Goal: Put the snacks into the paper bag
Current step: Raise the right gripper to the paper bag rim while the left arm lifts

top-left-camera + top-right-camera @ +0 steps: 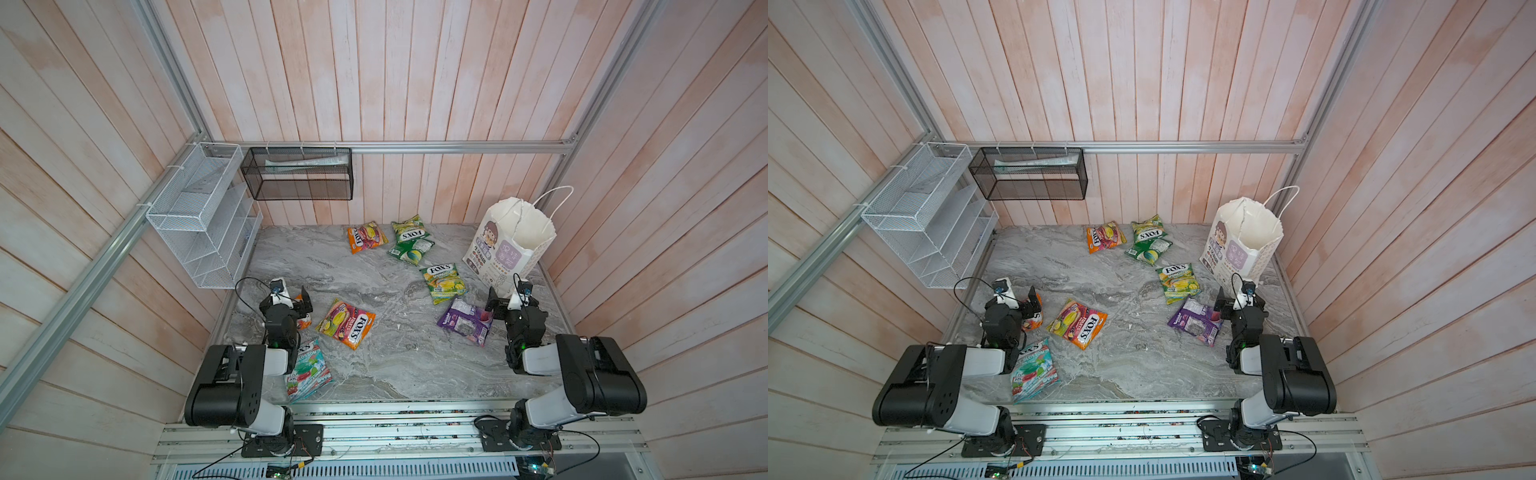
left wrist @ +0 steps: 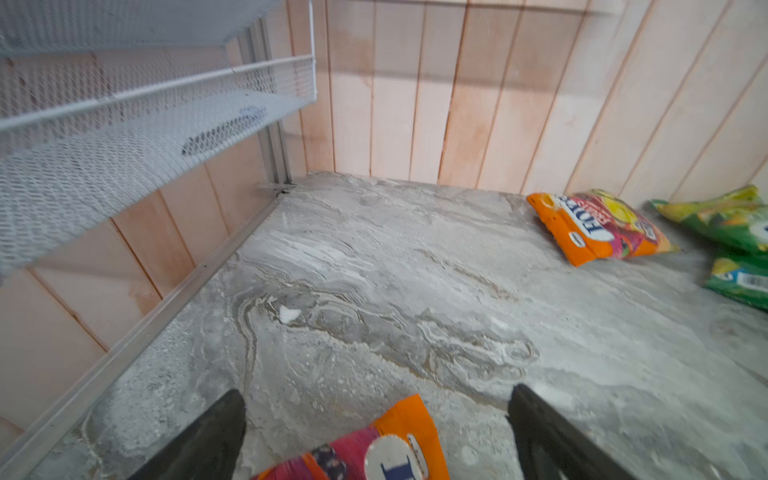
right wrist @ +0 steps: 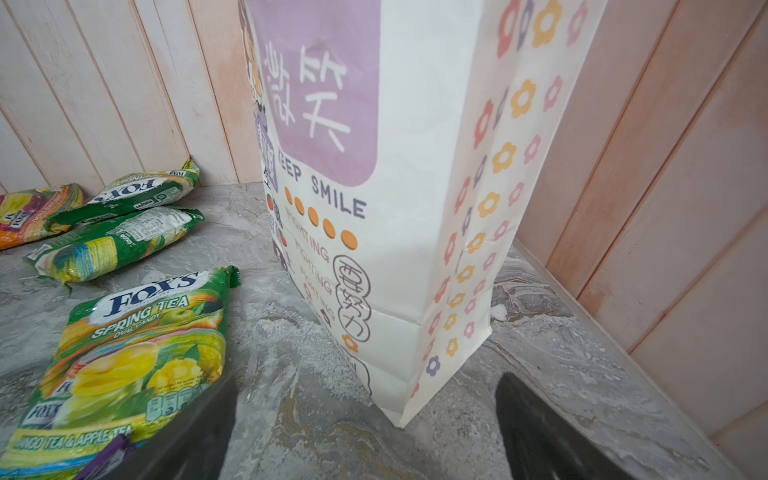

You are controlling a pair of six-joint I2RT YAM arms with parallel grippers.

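The white paper bag (image 1: pixel 513 241) (image 3: pixel 395 208) stands upright and open-topped at the far right. Snacks lie flat on the marble: an orange packet (image 1: pixel 366 237) and two green ones (image 1: pixel 410 243) at the back, a Spring Tea packet (image 1: pixel 442 282) (image 3: pixel 137 353), a purple one (image 1: pixel 465 322), an orange-pink one (image 1: pixel 346 323) and a teal-red one (image 1: pixel 307 370). My left gripper (image 1: pixel 301 305) (image 2: pixel 376 392) is open low over another orange packet (image 2: pixel 374 449). My right gripper (image 1: pixel 509 297) (image 3: pixel 369 380) is open and empty, facing the bag's near bottom corner.
A white wire rack (image 1: pixel 203 224) hangs on the left wall, overhanging the table's left edge near my left arm. A black mesh basket (image 1: pixel 297 174) hangs on the back rail. Wooden walls close in the marble table (image 1: pixel 395 357) on three sides.
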